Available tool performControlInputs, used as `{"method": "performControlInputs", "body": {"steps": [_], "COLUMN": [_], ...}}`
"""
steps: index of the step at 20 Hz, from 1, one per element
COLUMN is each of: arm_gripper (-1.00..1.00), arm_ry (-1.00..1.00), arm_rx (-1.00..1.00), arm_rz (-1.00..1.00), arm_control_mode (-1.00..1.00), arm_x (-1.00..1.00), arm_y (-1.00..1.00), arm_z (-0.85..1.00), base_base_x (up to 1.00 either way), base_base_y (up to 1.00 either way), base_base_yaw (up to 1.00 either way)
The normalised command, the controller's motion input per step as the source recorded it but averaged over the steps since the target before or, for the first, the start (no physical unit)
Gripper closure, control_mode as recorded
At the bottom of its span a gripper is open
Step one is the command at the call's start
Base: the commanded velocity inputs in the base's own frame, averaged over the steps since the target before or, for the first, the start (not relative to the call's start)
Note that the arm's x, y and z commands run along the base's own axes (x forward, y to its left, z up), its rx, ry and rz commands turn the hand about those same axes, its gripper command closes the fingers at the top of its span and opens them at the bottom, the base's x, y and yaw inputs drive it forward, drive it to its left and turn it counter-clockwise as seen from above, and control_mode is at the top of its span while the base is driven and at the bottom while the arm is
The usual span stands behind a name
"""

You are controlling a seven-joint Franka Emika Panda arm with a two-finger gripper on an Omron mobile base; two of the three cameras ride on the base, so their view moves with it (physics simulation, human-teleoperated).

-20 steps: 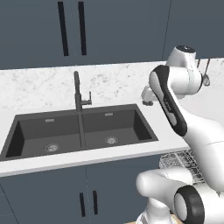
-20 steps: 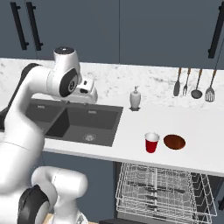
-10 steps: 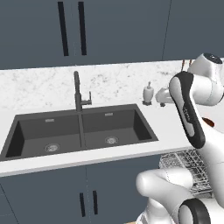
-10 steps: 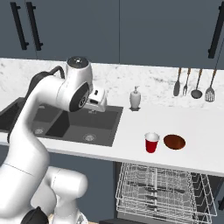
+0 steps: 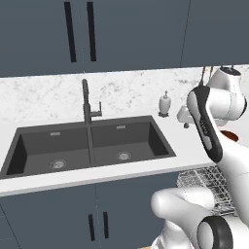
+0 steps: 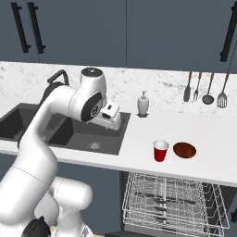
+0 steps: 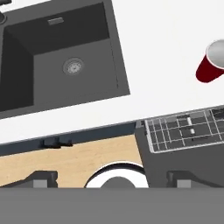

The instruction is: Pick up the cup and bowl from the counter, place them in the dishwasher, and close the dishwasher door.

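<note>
The red cup (image 6: pixel 160 150) stands upright on the white counter (image 6: pixel 208 134), with the reddish-brown bowl (image 6: pixel 184 150) just to its right. In the hand view the cup (image 7: pixel 212 65) sits at the right edge. My gripper (image 6: pixel 115 121) hangs above the sink's right rim, well left of the cup, pointing down. It is open: its fingertips (image 7: pixel 41 179) stand far apart with nothing between them. Below the counter the dishwasher's wire rack (image 6: pixel 171 199) is pulled out. The dark dishwasher door (image 7: pixel 183 159) lies folded down under the rack (image 7: pixel 188 129).
A dark double sink (image 5: pixel 92 146) with a tall faucet (image 5: pixel 87 102) fills the counter's left. A white soap bottle (image 6: pixel 143 103) stands by the back wall, and several utensils (image 6: pixel 203 90) hang to its right. Blue-grey cabinets (image 5: pixel 97 214) sit under the sink.
The arm has swung right, from over the sink's middle to its right rim, nearer the cup. The cup, the bowl and the rack have stayed put.
</note>
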Motion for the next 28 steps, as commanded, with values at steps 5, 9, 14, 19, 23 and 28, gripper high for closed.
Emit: {"method": "performControlInputs", "body": {"steps": [5, 9, 14, 19, 23, 28], "arm_gripper": [-1.00, -1.00, -1.00, -1.00, -1.00, -1.00], "arm_ry": [0.09, 0.00, 0.00, 0.00, 0.00, 0.00], "arm_rx": [-0.01, 0.01, 0.01, 0.00, 0.00, 0.00], "arm_rz": [-0.02, 0.00, 0.00, 0.03, 0.06, 0.01], "arm_control_mode": [-1.00, -1.00, -1.00, -1.00, -1.00, -1.00], "arm_x": [0.19, 0.27, 0.09, 0.42, 0.39, 0.15], "arm_y": [-0.87, -0.98, -0.55, -0.39, -0.14, -0.02], "arm_z": [-0.48, -0.07, 0.00, -0.03, 0.00, 0.00], "base_base_x": [0.00, 0.00, 0.00, 0.00, 0.00, 0.00], "base_base_y": [0.00, 0.00, 0.00, 0.00, 0.00, 0.00], "base_base_yaw": [0.00, 0.00, 0.00, 0.00, 0.00, 0.00]}}
